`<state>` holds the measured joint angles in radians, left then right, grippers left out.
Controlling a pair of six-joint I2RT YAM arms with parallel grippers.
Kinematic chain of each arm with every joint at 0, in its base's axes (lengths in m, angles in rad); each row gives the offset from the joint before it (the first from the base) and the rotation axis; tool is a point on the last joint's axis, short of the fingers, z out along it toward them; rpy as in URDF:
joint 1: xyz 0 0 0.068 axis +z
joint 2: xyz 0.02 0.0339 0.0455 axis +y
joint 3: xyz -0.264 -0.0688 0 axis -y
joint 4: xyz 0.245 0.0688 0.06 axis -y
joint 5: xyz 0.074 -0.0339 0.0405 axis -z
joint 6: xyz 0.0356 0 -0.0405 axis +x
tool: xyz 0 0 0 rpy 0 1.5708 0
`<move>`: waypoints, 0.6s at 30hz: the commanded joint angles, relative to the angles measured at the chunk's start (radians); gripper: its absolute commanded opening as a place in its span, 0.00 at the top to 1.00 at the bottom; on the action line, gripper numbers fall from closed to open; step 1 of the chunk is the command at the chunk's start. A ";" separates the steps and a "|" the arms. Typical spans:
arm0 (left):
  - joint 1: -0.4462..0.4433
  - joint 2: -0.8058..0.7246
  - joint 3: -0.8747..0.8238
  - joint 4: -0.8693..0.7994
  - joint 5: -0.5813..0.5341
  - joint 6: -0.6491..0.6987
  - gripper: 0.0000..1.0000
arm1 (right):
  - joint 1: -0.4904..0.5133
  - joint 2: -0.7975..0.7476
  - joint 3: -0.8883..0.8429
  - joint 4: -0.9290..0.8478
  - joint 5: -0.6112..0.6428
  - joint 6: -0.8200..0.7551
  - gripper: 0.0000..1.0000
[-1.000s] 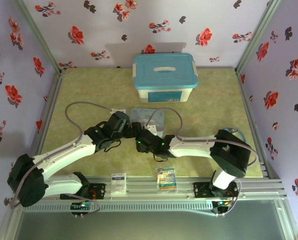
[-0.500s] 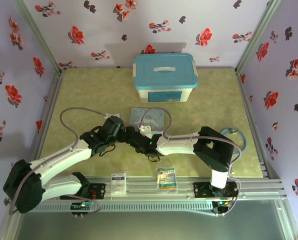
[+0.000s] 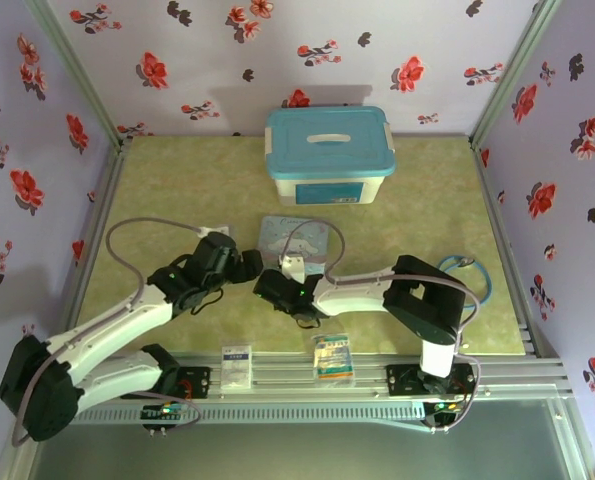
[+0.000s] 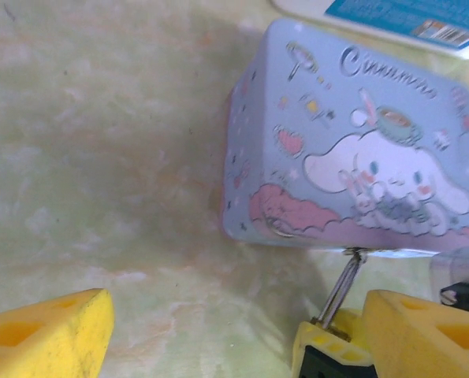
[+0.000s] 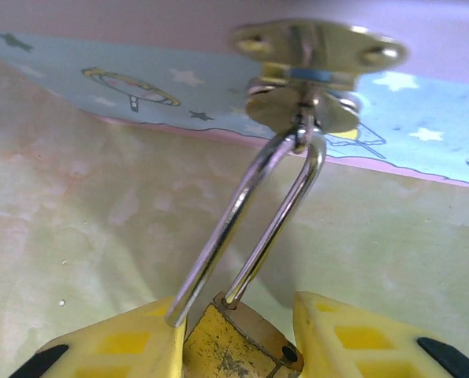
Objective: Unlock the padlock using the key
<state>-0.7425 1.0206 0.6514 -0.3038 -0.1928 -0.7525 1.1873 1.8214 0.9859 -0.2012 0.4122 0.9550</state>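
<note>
Two fingers of your right claw (image 5: 234, 327) flanked the padlock (image 5: 222, 350) hanging on the tin's (image 4: 352, 142) near side; whether they pinched it, you couldn't tell. Your left claw (image 4: 234, 339) stood spread, empty. Steadying step, seemingly; next you needed the key.

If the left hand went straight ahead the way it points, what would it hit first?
Probably the cartoon tin, near its left corner; the left hand is open, with bare table between. Depth is hard to judge.
</note>
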 commanded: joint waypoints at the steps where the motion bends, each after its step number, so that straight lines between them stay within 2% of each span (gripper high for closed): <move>1: 0.009 -0.024 0.002 0.021 0.006 0.009 0.18 | -0.004 0.011 -0.081 -0.024 -0.031 0.053 0.65; 11: 0.012 -0.002 -0.001 0.055 0.023 0.000 0.18 | -0.008 -0.040 -0.135 -0.117 0.011 0.079 0.63; 18: 0.015 0.081 0.053 0.115 0.038 0.019 0.18 | -0.014 -0.104 -0.187 -0.053 0.006 0.079 0.60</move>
<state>-0.7361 1.0695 0.6586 -0.2447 -0.1711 -0.7521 1.1828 1.7203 0.8452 -0.1532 0.4183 1.0065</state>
